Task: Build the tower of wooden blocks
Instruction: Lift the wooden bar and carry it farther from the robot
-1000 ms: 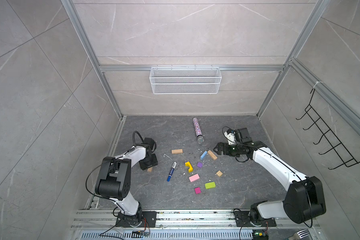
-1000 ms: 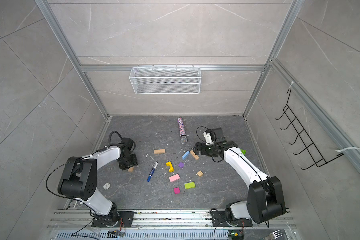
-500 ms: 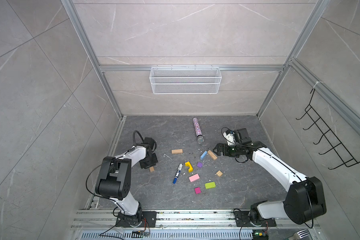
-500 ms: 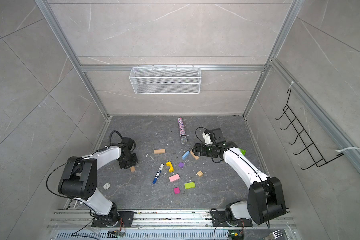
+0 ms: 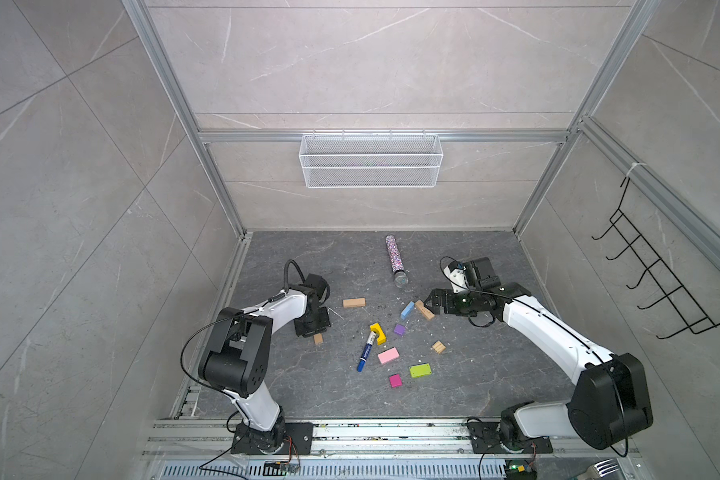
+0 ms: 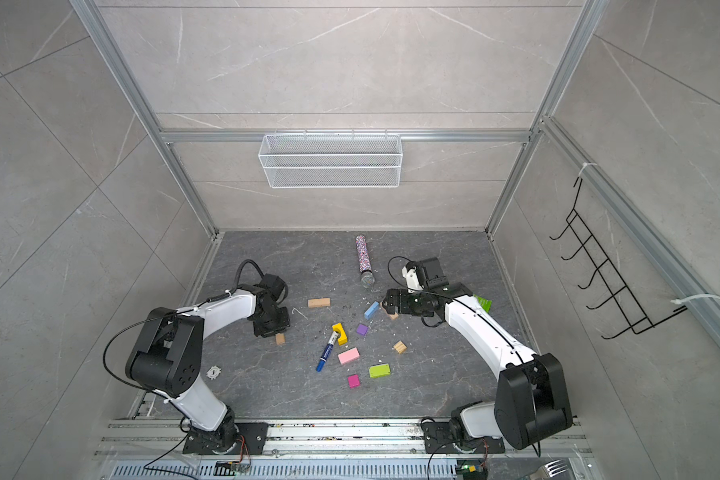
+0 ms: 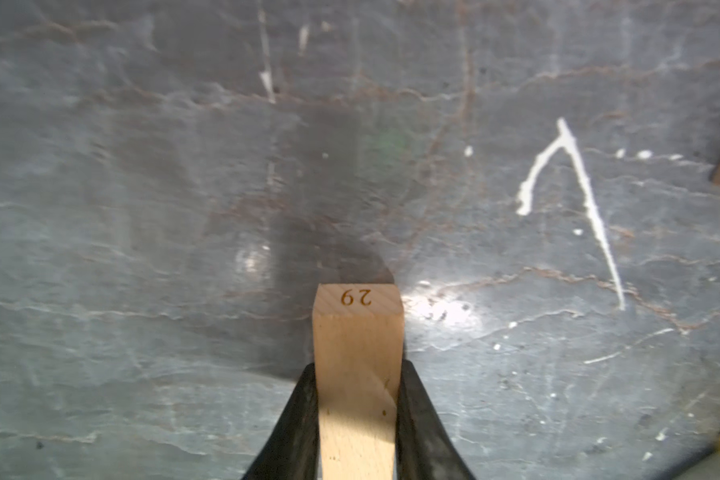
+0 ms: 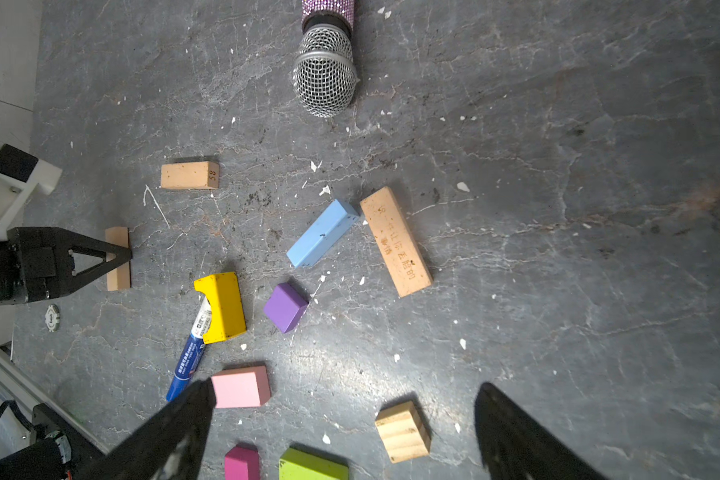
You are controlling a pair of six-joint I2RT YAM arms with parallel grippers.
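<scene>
Left gripper [image 7: 358, 370] clamped on the tan bar marked 29 [image 7: 358, 328], low over the floor. Right gripper [image 8: 346, 390] empty, jaws wide apart. Engraved tan bar [image 8: 395, 241] lies just ahead of it, light-blue bar [image 8: 323, 232] just beside that. Remaining blocks lie scattered singly beyond.

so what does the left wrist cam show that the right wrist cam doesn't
Only the left wrist view shows the 29 stamped on the end of the tan bar. Only the right wrist view shows the open right gripper, the glittery microphone, the light-blue block, purple block and pink block. Both show the left gripper shut on that bar, and the white floor scratch.
</scene>
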